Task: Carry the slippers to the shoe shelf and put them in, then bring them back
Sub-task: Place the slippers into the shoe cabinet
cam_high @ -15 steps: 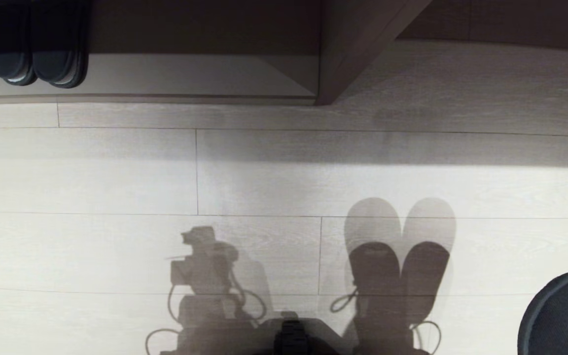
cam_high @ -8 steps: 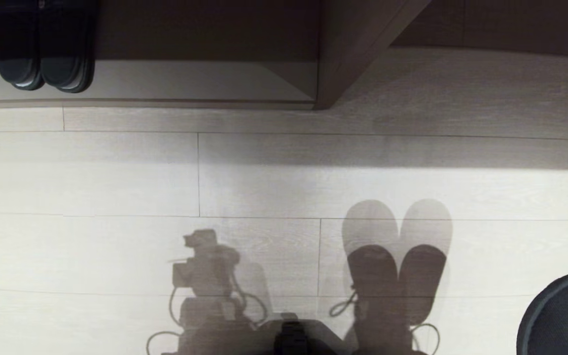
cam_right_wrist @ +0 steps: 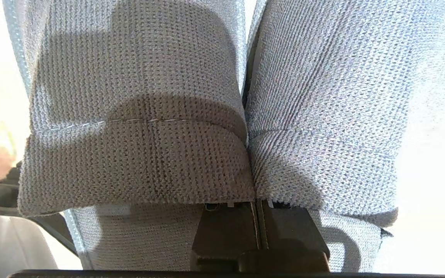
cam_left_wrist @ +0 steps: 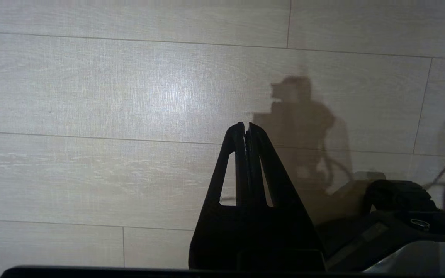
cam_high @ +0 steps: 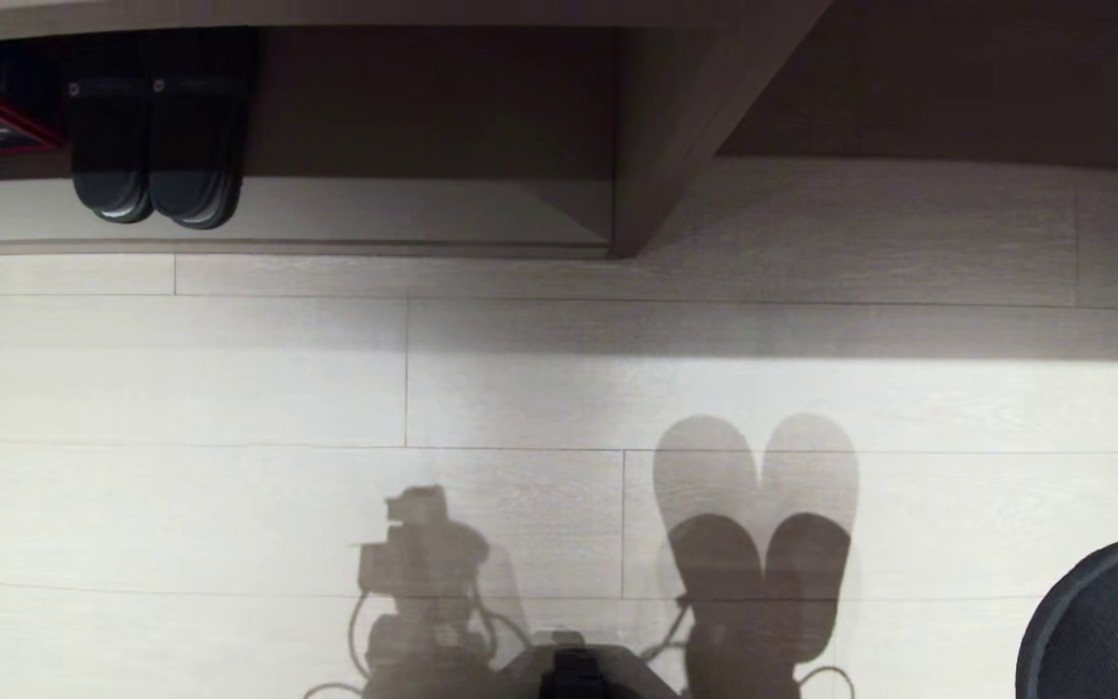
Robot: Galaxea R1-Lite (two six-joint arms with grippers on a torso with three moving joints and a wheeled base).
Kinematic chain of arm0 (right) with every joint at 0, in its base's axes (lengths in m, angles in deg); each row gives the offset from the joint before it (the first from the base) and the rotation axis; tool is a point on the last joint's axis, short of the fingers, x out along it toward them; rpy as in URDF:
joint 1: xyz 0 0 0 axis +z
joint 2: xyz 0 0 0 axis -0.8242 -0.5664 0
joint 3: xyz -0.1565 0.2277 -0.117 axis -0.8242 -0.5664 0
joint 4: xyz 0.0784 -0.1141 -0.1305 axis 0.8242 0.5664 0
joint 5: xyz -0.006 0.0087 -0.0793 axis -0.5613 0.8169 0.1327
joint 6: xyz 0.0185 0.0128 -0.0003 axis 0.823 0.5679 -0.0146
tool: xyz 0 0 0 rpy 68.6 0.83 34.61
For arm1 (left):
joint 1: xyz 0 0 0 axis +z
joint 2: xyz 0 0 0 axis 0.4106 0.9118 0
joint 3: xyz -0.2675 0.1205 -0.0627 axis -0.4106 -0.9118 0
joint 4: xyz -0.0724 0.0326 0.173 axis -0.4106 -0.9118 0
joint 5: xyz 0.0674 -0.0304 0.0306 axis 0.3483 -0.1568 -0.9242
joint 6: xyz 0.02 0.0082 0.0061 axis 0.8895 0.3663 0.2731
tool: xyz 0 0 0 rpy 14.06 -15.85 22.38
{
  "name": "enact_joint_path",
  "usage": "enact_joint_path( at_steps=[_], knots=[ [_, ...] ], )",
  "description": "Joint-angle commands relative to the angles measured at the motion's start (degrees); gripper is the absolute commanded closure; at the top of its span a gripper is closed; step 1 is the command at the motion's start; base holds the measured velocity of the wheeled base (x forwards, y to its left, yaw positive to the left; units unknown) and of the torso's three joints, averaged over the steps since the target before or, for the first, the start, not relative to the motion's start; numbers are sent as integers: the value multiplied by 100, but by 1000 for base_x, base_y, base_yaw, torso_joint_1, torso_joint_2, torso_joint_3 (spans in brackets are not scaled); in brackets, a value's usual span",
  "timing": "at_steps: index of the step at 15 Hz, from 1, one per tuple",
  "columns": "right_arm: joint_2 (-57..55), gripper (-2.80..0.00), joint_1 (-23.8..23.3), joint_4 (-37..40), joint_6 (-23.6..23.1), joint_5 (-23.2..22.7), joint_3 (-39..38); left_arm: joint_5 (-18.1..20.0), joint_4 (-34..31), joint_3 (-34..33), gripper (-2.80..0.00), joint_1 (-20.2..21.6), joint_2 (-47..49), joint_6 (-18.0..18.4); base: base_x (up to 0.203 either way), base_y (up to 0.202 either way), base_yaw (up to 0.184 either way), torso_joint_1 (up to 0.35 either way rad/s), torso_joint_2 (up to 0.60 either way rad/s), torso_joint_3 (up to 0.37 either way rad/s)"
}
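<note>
Clamped tight in the right end effector (cam_right_wrist: 258, 220): the slippers (cam_right_wrist: 137, 154), hanging above the floor (cam_high: 520, 379). Left end effector (cam_left_wrist: 246, 127) pinched shut, empty. Farther off, more of the shoe shelf (cam_high: 375, 209) showing than a second ago, from a raised camera; another dark pair (cam_high: 151, 126) at its left end. Delivery probably still ahead.
</note>
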Motion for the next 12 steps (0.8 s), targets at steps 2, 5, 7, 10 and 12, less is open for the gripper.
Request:
enact_joint_path(
  at_steps=[2, 5, 7, 10, 12],
  knots=[
    [-22, 0, 3, -9, -8, -4, -1, -2, 2, 0, 0, 1, 9, -1, 0, 0, 0, 0, -2, 203],
    [-22, 0, 3, -9, -2, -4, -1, -2, 2, 0, 0, 1, 9, -10, 0, 0, 0, 2, 4, 198],
    [-22, 0, 3, -9, -2, -4, -1, -2, 2, 0, 0, 1, 9, -10, 0, 0, 0, 5, 2, 207],
    [-22, 0, 3, -9, -11, -4, -1, -2, 2, 0, 0, 1, 9, -8, 0, 0, 0, 4, 2, 197],
    [-22, 0, 3, -9, -11, -4, -1, -2, 2, 0, 0, 1, 9, -10, 0, 0, 0, 2, 2, 202]
  ],
)
